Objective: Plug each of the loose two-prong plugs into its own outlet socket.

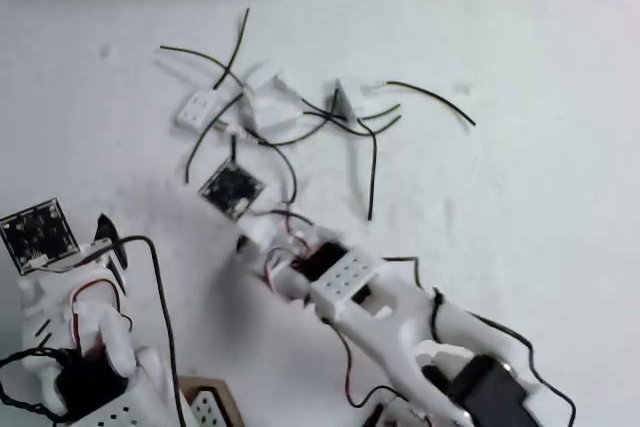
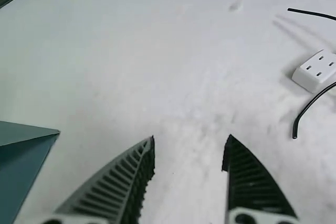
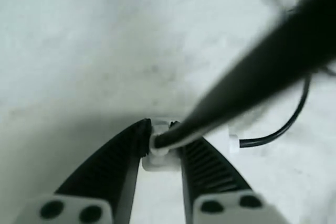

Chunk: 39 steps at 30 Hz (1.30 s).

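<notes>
Between the right arm's jaws, clamped shut on it, sits a white two-prong plug point(image 3: 157, 161), its black cord point(image 3: 247, 85) trailing ahead, while the outlet socket point(image 1: 200, 107) lies farther out on the table point(image 1: 520, 197), toward the left arm's open, empty jaws.

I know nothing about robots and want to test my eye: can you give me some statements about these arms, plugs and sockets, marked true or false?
1. The right gripper is shut on a small white plug with a black cable. True.
2. The left gripper also holds a plug. False: it is open over the bare white table.
3. A white plastic outlet block lies on the table. True.
4. The held plug already sits in a socket. False: it is in the gripper, apart from the outlet blocks.
5. The black cables form one neat coil. False: they lie loosely scattered.
</notes>
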Each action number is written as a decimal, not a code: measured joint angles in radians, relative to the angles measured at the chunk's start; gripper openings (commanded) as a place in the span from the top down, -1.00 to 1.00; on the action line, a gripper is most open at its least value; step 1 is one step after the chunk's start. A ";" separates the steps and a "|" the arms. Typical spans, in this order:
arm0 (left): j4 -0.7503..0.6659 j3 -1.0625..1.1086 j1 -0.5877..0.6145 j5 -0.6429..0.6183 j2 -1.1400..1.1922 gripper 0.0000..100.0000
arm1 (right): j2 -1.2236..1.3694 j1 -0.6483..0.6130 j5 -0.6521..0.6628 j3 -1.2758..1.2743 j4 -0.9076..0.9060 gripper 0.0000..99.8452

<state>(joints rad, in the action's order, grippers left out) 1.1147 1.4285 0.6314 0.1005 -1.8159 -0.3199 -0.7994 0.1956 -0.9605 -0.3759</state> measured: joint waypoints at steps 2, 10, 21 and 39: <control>0.000 0.000 0.000 0.000 0.000 0.56 | -0.040 0.037 0.000 0.000 -0.003 0.96; 0.000 0.000 0.000 0.000 0.000 0.56 | -0.130 0.199 -0.002 0.000 0.051 0.96; 0.000 0.018 0.000 0.000 0.000 0.56 | 0.044 0.333 -0.002 0.049 0.190 0.67; 0.000 0.018 -0.031 0.000 0.000 0.56 | -0.272 0.236 -0.002 0.081 -0.339 0.59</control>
<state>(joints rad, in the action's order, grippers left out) 1.1147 1.4469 0.6007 0.1005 -1.8159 -0.5915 -0.5631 0.1941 -0.8792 -0.7150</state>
